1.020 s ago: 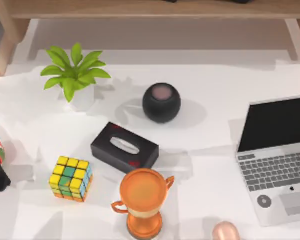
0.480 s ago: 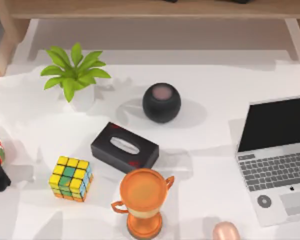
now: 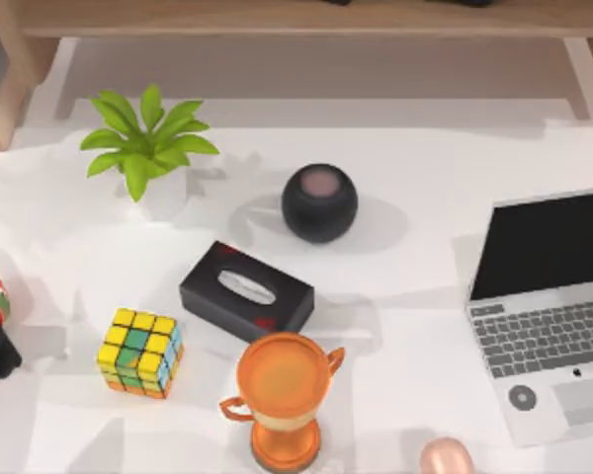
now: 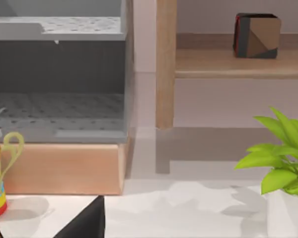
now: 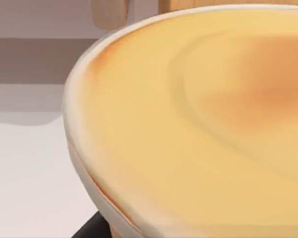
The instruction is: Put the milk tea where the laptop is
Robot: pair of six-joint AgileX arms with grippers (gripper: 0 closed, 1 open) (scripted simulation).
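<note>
The laptop [image 3: 549, 311] lies open at the table's right side, silver-grey with a black screen, grey keys and a pale trackpad. The milk tea [image 3: 446, 457] shows as a pale pink-peach rounded top at the front edge, left of the laptop's front corner. In the right wrist view the milk tea [image 5: 203, 124] is very close, a peach-orange domed lid with a cream rim. A small dark shape [image 5: 92, 229] sits below that rim; I cannot tell what it is.
An orange trophy [image 3: 282, 395] stands left of the milk tea. Behind it lie a black tissue box [image 3: 246, 291], a colour cube [image 3: 139, 352], a black round speaker [image 3: 319, 202] and a potted plant [image 3: 148, 148]. A wooden shelf [image 3: 296, 18] runs along the back.
</note>
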